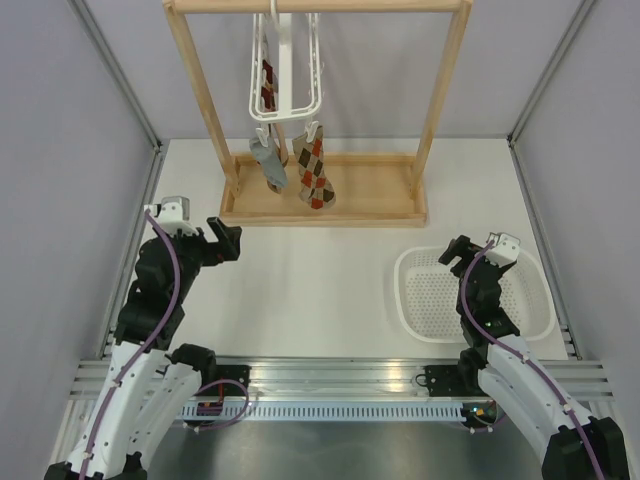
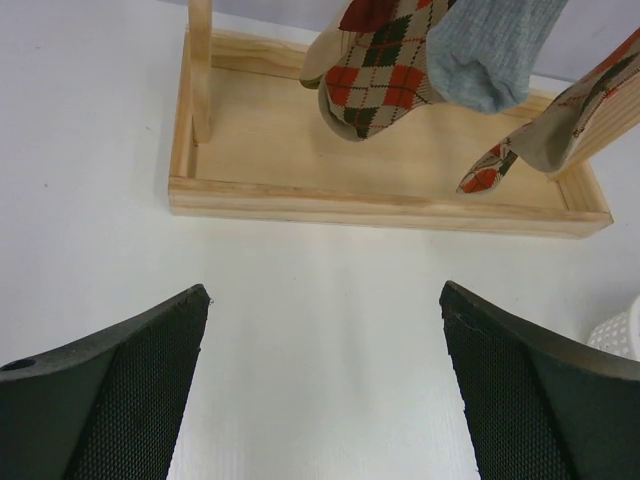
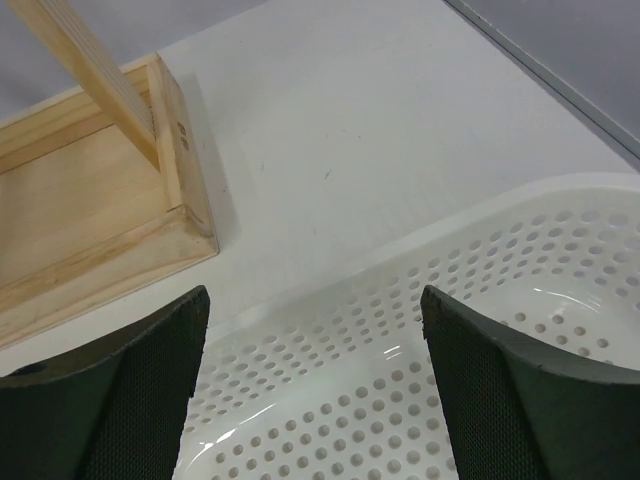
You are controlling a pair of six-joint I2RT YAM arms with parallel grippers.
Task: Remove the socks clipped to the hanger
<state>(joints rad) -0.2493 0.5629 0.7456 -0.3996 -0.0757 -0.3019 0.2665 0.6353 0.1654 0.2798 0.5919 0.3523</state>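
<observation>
The white plastic frame hanger (image 1: pixel 285 75) is cropped at twelve o'clock above the white tabletop (image 1: pixel 320 290); left gripper (image 2: pixel 325 390) and right gripper (image 3: pixel 315 390) gape empty.

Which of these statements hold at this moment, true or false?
1. The left gripper and right gripper are both open and empty. True.
2. The basket sits on the left side. False: it sits on the right, under the right gripper.
3. The hanger hangs from the top bar of the rack. True.
4. The grey sock lies in the basket. False: it hangs from the hanger.
</observation>
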